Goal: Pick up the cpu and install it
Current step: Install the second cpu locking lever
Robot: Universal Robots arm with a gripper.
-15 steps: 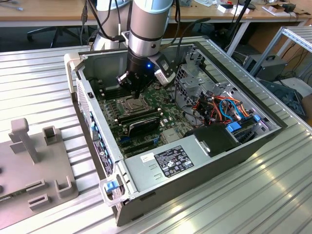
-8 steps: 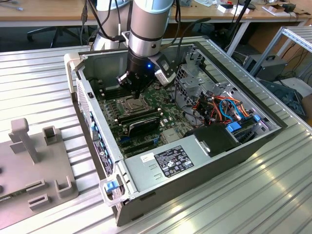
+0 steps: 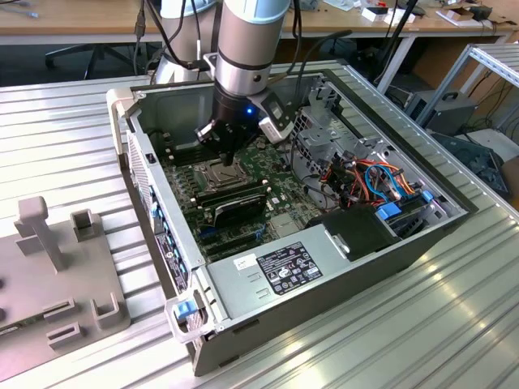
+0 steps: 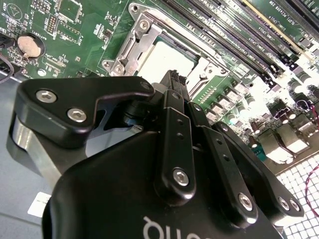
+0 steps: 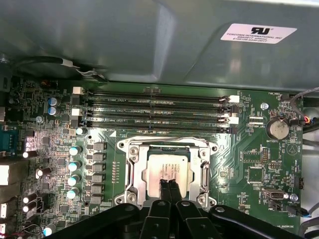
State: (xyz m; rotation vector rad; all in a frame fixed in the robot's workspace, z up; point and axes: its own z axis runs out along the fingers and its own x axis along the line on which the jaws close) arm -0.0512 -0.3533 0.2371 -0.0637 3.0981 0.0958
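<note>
Chip (image 5: 168, 169) already lay flat inside its socket frame (image 5: 130, 172) on the motherboard (image 5: 259, 149), and my jaws (image 5: 169, 185) hung just above it, closed together, holding nothing.

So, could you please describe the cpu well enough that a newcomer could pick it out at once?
Start from the green motherboard inside the open computer case. In the first wrist view, below the long black memory slots, sits a metal-framed socket. The cpu lies flat within that frame, under the gripper: a pale silver square, unlike the dark slots and the green board around it.
</note>
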